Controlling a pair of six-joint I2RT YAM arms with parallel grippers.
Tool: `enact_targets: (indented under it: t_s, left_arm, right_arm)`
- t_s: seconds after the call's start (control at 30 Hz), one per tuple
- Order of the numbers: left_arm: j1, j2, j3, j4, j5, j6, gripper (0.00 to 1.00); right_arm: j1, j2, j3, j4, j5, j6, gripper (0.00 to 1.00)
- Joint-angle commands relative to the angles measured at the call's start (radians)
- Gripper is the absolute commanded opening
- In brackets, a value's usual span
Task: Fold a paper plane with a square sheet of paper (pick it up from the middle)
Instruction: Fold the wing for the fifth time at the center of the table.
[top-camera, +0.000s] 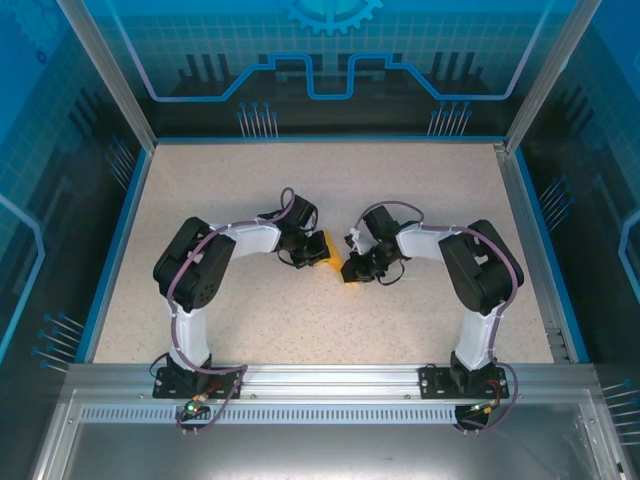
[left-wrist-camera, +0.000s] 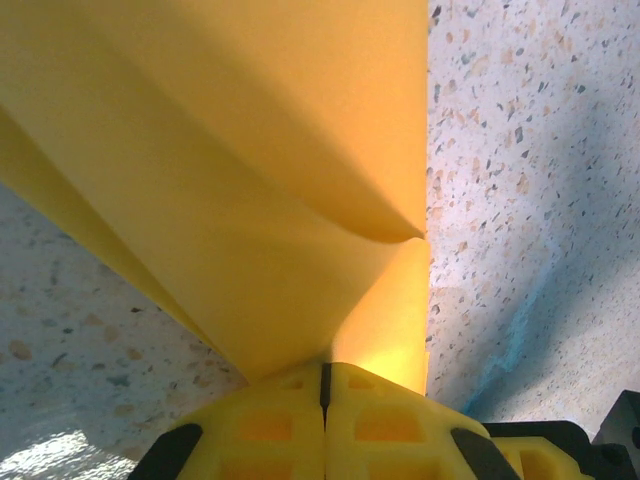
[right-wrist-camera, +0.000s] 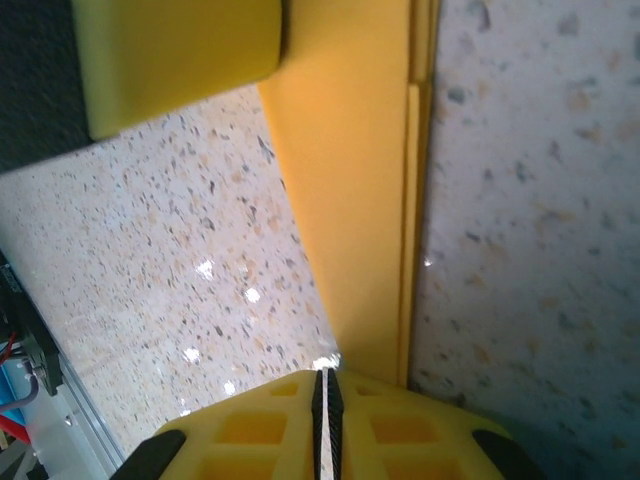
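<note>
My left arm (top-camera: 215, 262) has its jaws pressed together, pinching the orange paper (left-wrist-camera: 250, 190); from the wrist camera the folded sheet fans out straight ahead of the tips, one curled layer ending in a crease just ahead and to their right; speckled worktop (left-wrist-camera: 520, 150) lies on either side. My right arm's (top-camera: 470, 262) jaws are slightly open, with a narrow gap between them; a narrow layered strip of the paper (right-wrist-camera: 360, 200) runs away from their tips, meeting them just right of the gap; I cannot tell whether it is gripped between them or tucked under one finger. Further ahead and to the left sits a yellow finger of my left gripper. From above, the paper (top-camera: 331, 262) lies between the two sets of jaws, mid-worktop (top-camera: 250, 330).
</note>
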Motion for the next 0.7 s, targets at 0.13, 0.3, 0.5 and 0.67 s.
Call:
enact_targets:
  t_s: [0.13, 0.3, 0.5, 0.67]
  left_arm:
    - [0.003, 0.063, -0.008, -0.123, -0.119, 0.003, 0.06]
    - [0.003, 0.063, -0.006, -0.125, -0.116, 0.005, 0.06]
    - [0.003, 0.060, -0.008, -0.110, -0.104, 0.005, 0.05]
    - [0.003, 0.056, -0.008, -0.111, -0.097, 0.012, 0.06]
  right_arm:
    - [-0.022, -0.016, -0.053, -0.157, 0.026, -0.028, 0.13]
    - [-0.022, -0.033, -0.079, -0.171, 0.028, -0.030, 0.12]
    - [-0.044, -0.086, -0.086, -0.145, 0.036, -0.020, 0.12]
    - [-0.031, -0.152, -0.023, -0.042, 0.001, 0.030, 0.13]
